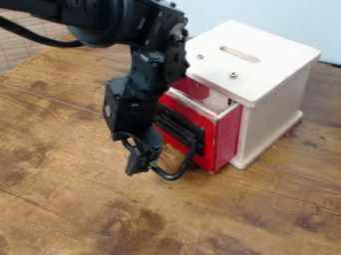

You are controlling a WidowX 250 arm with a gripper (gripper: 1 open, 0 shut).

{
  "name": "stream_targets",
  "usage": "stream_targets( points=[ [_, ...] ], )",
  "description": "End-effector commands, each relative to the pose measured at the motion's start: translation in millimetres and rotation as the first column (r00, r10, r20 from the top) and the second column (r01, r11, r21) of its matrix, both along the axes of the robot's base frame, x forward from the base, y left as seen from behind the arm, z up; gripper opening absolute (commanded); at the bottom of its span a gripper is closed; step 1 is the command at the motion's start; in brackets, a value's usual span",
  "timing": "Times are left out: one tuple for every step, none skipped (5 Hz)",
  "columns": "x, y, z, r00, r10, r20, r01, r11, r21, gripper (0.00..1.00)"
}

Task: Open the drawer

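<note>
The drawer sits in the lower front of the white box, which stands toward the right on the wooden surface; its red front stands well out from the box face, with the drawer's inside showing behind its top edge, so it looks clearly open; I judge the task done or nearly so. The black loop handle juts from the red front toward the lower left; the gripper hangs at the handle's outer end, touching or just beside it; whether the jaws are closed on the loop or merely hooked through it I cannot tell, as the dark arm and dark handle blend together. What is left, by my reading, is to come free of the handle and move the arm away.
</note>
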State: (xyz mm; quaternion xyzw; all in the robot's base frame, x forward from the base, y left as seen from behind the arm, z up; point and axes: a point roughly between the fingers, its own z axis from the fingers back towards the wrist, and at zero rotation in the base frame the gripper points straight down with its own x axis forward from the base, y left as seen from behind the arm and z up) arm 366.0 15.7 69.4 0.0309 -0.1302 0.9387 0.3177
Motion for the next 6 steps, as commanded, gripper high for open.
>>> stream_targets(
  points=[
    [14.6, 27.7, 21.7, 0.994, -0.043, 0.098, 0.043, 0.999, 0.003, 1.0],
    [8.5, 32.5, 22.2, 0.987, -0.134, 0.09, 0.132, 0.991, 0.024, 1.0],
    [8.5, 36.8, 37.8, 0.971, -0.217, 0.097, 0.215, 0.976, 0.031, 1.0],
    [8.2, 41.4, 53.8, 0.954, -0.278, 0.108, 0.276, 0.96, 0.036, 1.0],
    [9.8, 41.8, 58.3, 0.949, -0.296, 0.111, 0.293, 0.955, 0.038, 1.0],
    [10.8, 41.0, 60.5, 0.943, -0.313, 0.112, 0.311, 0.95, 0.035, 1.0]
  ],
)
